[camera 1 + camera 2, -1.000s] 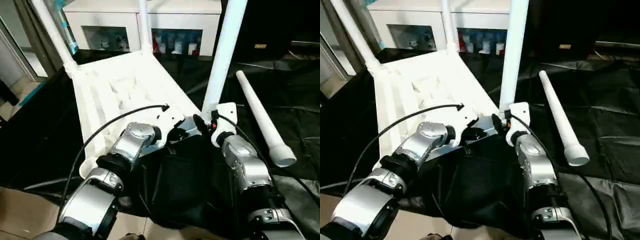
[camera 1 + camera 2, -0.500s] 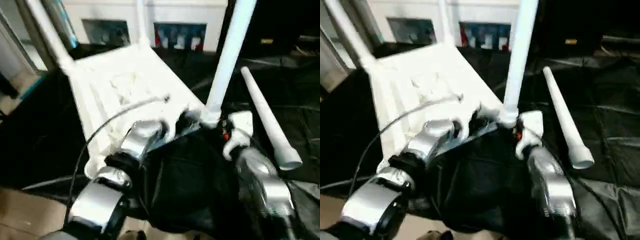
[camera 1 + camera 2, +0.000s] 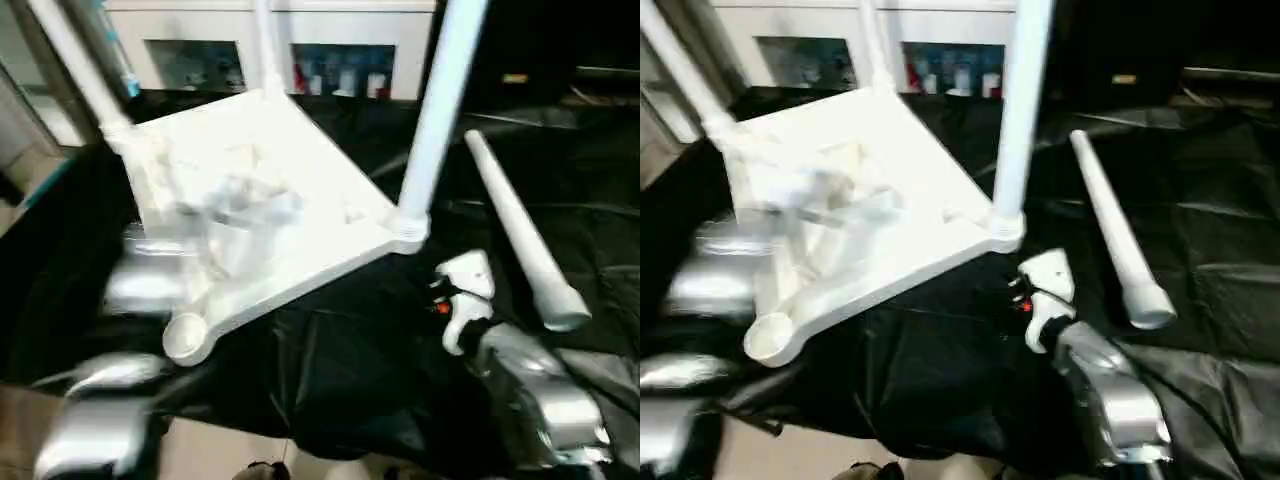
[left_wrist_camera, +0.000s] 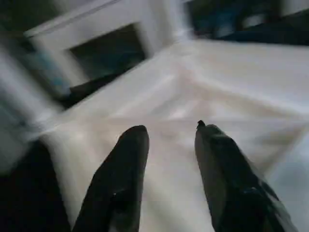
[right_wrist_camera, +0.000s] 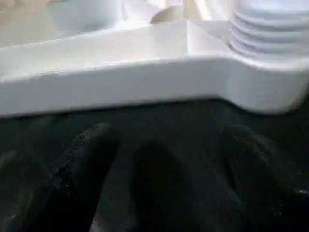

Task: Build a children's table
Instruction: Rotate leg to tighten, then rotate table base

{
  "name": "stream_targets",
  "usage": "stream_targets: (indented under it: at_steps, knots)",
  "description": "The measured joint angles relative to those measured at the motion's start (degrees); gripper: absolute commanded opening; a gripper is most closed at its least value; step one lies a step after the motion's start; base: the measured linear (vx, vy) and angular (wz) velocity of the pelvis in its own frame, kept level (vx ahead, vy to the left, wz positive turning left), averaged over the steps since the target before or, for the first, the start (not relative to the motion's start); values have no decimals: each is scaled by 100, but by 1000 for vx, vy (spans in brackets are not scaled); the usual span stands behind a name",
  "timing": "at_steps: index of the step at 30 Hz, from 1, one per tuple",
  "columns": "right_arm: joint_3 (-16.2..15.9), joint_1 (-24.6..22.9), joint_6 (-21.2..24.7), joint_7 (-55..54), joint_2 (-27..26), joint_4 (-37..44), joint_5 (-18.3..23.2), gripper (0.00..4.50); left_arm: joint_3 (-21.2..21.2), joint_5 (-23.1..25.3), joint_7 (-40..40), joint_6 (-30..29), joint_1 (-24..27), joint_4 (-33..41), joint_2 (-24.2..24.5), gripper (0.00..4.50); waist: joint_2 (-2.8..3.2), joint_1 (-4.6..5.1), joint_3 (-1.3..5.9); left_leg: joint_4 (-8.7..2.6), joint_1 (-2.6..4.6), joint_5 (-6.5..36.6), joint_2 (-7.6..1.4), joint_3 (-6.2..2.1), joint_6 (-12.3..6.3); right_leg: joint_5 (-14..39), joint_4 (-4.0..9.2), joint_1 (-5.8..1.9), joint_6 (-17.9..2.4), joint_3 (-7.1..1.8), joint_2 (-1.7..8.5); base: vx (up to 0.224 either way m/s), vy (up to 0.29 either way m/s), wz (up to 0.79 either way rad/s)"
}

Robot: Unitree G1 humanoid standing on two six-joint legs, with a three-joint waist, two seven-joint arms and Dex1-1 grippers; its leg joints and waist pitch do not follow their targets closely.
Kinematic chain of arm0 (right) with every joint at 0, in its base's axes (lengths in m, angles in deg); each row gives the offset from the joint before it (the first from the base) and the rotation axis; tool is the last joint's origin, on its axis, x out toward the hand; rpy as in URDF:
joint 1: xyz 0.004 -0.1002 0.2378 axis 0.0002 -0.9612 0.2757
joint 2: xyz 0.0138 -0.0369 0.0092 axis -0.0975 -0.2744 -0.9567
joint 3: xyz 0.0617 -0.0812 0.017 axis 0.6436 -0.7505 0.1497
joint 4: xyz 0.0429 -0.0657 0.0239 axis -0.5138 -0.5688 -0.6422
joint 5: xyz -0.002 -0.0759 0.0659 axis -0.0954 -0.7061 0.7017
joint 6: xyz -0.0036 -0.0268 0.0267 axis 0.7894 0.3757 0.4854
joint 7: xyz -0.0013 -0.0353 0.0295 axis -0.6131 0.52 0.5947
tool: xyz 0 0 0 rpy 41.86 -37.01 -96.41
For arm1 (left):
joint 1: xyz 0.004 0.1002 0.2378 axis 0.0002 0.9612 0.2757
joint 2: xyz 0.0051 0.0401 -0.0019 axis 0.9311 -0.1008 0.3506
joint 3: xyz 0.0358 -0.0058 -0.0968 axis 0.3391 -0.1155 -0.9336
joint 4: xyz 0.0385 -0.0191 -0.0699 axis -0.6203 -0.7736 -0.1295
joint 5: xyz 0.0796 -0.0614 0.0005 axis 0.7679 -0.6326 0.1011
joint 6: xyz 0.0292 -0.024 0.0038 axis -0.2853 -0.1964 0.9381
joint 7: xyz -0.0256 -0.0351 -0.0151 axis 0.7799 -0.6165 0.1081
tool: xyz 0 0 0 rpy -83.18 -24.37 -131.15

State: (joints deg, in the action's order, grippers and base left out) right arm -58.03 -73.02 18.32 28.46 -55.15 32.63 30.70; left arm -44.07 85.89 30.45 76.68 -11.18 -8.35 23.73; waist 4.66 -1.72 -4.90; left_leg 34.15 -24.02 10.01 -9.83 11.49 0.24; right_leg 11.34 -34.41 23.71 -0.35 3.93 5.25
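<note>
Light: even indoor light, bright on the white table top (image 3: 260,190), dim over the black sheet (image 3: 350,370).
Glare: the table top washes out, its ribs barely readable.
Blur: the left arm (image 3: 130,290) smears into a silver streak in the head views.
Wrist views: the left gripper (image 4: 169,140) is soft against a hazy background; the right gripper's fingers (image 5: 87,159) are dark and out of focus.
Shadows: soft, under the table's edge.

You have a black sheet (image 3: 340,370) spread over a work table, with bare tan floor (image 3: 30,420) at the near left. On the sheet, the upturned white table top (image 3: 270,190) lies left of centre, and a loose white leg (image 3: 515,235) lies right of it.
</note>
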Motion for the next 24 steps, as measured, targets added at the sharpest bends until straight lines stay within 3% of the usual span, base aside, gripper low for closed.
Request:
stream_targets:
  at_steps: [1,7,13,18,24]
  knots:
    - [-16,94,-2,-32,-44,-74,-28,389,-64,54,88,-31,145,110,40,224,-4,-14,-2,0,-1,4,0,2,8,0,3,-4,0,-3,0,0,0,0]
    - [-97,444,-27,-209,-270,-574,-95,389,-509,327,689,-415,1129,641,592,224,-19,-40,-12,2,-4,11,1,6,20,-1,4,-3,-1,-6,1,0,0,0]
    - [-203,531,-80,-252,-412,-756,-112,389,-509,272,398,-1068,1670,1026,515,224,-22,-59,-13,2,-2,-4,0,6,50,-12,1,-4,-3,-8,1,0,0,0]
    - [-191,581,-98,-258,-417,-784,-96,389,-2,-408,-590,-1364,1860,1432,313,224,-20,-82,-13,2,4,-14,1,5,66,-28,0,-10,2,-15,0,0,0,0]
    - [-159,457,27,-239,-52,-203,-147,389,384,-788,-1388,-1289,2104,1672,267,224,-14,-94,-15,0,6,-18,0,4,72,-31,0,-13,7,-15,0,0,0,0]
